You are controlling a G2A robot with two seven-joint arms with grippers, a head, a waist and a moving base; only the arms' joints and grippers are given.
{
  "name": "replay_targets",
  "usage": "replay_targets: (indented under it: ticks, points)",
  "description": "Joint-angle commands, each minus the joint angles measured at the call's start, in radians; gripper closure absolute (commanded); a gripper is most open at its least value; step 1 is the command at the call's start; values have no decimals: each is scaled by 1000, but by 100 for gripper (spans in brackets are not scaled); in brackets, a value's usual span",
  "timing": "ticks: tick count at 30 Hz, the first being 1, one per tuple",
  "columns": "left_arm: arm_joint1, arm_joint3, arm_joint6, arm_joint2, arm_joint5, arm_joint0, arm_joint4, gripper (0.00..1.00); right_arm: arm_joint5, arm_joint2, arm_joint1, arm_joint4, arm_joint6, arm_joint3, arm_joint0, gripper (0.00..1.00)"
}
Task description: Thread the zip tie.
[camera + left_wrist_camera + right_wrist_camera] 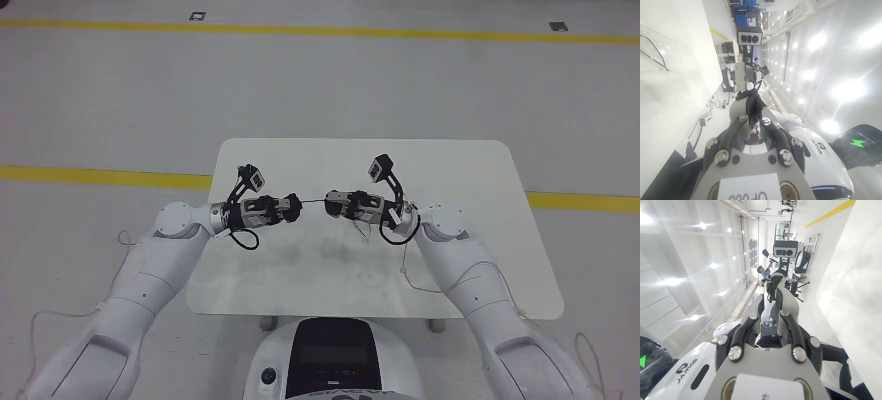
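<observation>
zip tie [313, 204] hangs above white table [300, 275], grey floor [100, 100].

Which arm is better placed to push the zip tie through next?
Right, narrowly. Only the left gripper holds the zip tie so far, above the table; the right gripper sits in line with the left gripper, so a straight push could feed it.

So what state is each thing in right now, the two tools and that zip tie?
left tool: shut on the zip tie, raised above the table.
right tool: raised above the table, pointing at the left tool; open or shut not clear.
zip tie: in the air, spanning the gap between the two tools; threaded or not, too small to tell.
</observation>
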Motion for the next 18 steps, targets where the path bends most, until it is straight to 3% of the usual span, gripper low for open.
replay_targets:
  ticks: [1,8,11,18]
  points:
    - [0,0,0,0,0,0,0,100,-3,-2,1,1,2,-1,0,83]
    - [0,0,0,0,0,0,0,100,-9,-10,7,2,10,-3,2,89]
    - [0,0,0,0,0,0,0,100,-9,-14,9,4,8,-2,3,100]
    - [0,0,0,0,0,0,0,100,-7,-21,13,3,0,-4,4,100]
